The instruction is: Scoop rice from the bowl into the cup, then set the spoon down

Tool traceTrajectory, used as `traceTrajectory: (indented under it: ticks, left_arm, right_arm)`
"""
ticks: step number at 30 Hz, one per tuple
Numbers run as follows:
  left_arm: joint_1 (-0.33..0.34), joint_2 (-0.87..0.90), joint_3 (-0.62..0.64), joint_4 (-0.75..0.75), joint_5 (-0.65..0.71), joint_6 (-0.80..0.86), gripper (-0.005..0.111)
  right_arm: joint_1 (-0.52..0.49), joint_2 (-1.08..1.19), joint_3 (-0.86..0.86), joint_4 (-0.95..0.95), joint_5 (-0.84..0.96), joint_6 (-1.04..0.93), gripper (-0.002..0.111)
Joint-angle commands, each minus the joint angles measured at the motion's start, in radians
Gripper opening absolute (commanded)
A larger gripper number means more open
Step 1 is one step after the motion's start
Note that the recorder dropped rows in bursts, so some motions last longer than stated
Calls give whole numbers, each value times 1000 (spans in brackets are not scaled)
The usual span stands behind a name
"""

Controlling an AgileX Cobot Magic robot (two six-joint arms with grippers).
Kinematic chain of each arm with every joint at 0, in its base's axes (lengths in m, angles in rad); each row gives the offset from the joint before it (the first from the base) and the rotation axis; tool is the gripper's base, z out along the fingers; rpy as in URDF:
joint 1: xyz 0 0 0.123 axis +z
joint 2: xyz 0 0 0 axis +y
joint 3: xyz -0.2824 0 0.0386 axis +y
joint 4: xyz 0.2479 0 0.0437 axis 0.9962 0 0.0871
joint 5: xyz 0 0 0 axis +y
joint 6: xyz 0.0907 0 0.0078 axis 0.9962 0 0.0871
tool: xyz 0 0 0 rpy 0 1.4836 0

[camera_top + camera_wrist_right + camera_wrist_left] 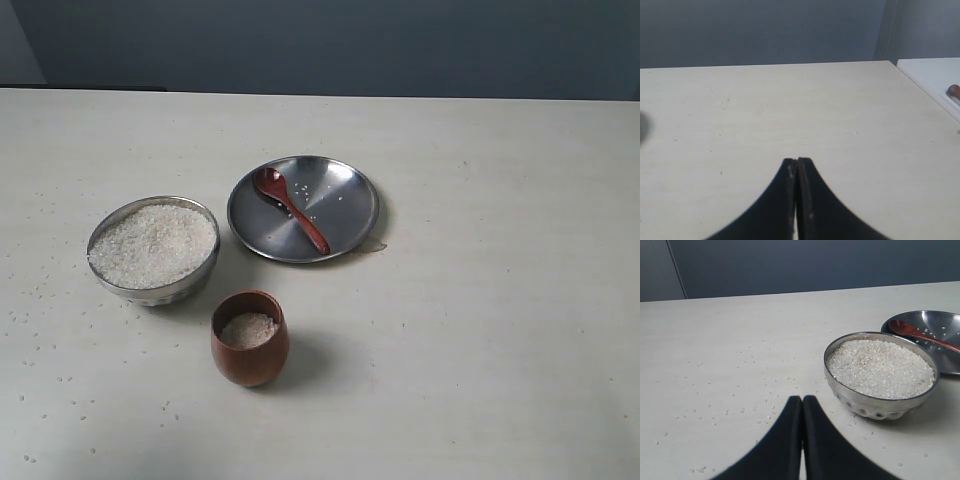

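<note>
A steel bowl (205,268) heaped with white rice (152,243) stands left of centre; the left wrist view shows the bowl (880,407) and its rice (880,369) too. In front of it stands the reddish-brown wooden cup (250,352) with some rice (248,328) inside. The dark wooden spoon (290,207) lies on a flat steel plate (345,225), and its bowl end (905,329) peeks into the left wrist view. My left gripper (802,399) is shut and empty, short of the bowl. My right gripper (796,161) is shut over bare table. Neither gripper shows in the exterior view.
Loose rice grains (747,390) are scattered over the pale table (480,330) left of the bowl, with a few on the plate (945,347). A white surface (935,80) with a small red object (954,91) adjoins the table in the right wrist view.
</note>
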Motion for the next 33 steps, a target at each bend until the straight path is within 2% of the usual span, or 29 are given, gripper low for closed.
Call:
traceTrajectory:
  ticks: [1, 33]
  left_arm:
    - [2, -5, 5, 5, -9, -5, 0]
    - [2, -5, 5, 5, -9, -5, 0]
  right_arm:
    - [-6, -4, -4, -10, -3, -3, 0]
    - [-6, -4, -4, 60, 1, -35, 0]
